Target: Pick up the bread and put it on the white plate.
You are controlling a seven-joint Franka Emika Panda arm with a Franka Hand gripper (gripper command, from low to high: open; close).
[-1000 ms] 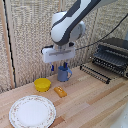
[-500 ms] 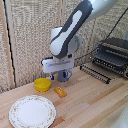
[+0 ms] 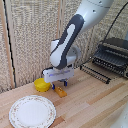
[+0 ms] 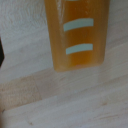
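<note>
The loaf (image 3: 61,92) is a small orange-brown oblong piece lying on the wooden table, just to the exterior view's right of a yellow bowl. In the wrist view the bread (image 4: 77,35) looms close, orange with pale stripes, and no finger touches it. My gripper (image 3: 59,85) hangs directly over it, its white block low and its blue-tipped fingers (image 3: 65,83) apart and open just above the piece. The white dish (image 3: 32,111), round with a thin brownish ring, lies near the front at the exterior view's left and has nothing on it.
A small yellow bowl (image 3: 42,85) sits right beside the bread. A dark toaster-like appliance (image 3: 114,56) and a black wire rack (image 3: 95,72) stand at the exterior view's right. A woven screen backs the table.
The gripper has come down from well above the table to just over the bread. The bread, bowl and plate have not moved.
</note>
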